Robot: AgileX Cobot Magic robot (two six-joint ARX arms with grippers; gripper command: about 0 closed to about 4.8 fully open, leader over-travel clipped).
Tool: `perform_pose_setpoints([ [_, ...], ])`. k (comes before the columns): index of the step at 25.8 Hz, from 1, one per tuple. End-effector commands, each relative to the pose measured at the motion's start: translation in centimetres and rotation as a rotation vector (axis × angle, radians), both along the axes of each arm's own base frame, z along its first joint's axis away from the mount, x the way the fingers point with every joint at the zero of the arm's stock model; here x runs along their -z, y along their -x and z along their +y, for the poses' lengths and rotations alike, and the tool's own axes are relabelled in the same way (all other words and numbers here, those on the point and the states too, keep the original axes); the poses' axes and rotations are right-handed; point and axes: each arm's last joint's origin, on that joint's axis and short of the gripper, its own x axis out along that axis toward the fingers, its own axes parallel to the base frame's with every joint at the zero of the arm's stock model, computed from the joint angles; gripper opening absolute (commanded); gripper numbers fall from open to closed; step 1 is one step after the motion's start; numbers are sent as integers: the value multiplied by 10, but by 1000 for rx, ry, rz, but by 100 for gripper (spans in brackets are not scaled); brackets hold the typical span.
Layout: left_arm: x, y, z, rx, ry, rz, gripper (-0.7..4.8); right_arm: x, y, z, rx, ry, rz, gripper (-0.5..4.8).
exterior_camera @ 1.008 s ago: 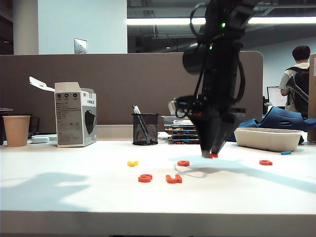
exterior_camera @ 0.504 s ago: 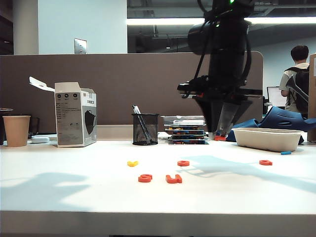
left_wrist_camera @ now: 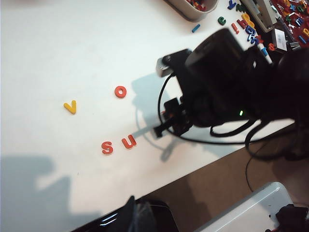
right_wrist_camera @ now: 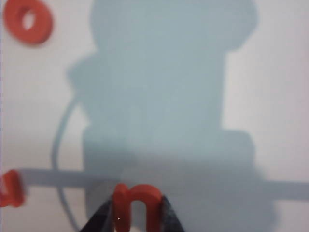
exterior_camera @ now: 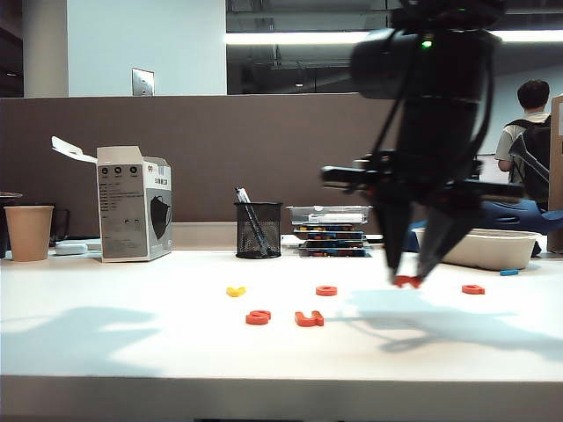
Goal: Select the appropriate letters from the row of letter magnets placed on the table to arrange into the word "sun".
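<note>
My right gripper (exterior_camera: 407,280) hangs above the white table (exterior_camera: 132,343), right of centre, its two dark fingers (right_wrist_camera: 99,218) pinching a small flat orange-red plastic letter n (right_wrist_camera: 137,205); in my right wrist view its legs point toward the camera and its arch away. On the table the orange-red s (left_wrist_camera: 107,147) and orange-red u (left_wrist_camera: 128,142) lie side by side, reading "su", the u's opening facing the far side. Behind them lie a yellow v (left_wrist_camera: 70,107) and an orange-red ring-shaped o (left_wrist_camera: 120,92). Another orange-red letter (exterior_camera: 473,288) lies farther right. The white carton (exterior_camera: 134,204) bears print too small to read. My left gripper is out of sight in the exterior view, but its closed fingers show at the bottom of my left wrist view.
</note>
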Motion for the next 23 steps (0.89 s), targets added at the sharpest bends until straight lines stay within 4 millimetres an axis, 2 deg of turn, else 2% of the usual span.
perform_pose_setpoints([
  [1,-3,1,0,6,14,-13,-5,2,6,16,22,-16,-77,103],
  [5,-3,1,0,6,14,-13,-5,5,15,29,21,50,-138,103],
  [16,-2,1,1,6,9,-8,-5,25,23,26,27,-6,-100,103],
  [23,-2,1,1,6,8,-8,-5,26,23,26,37,-9,-97,103],
])
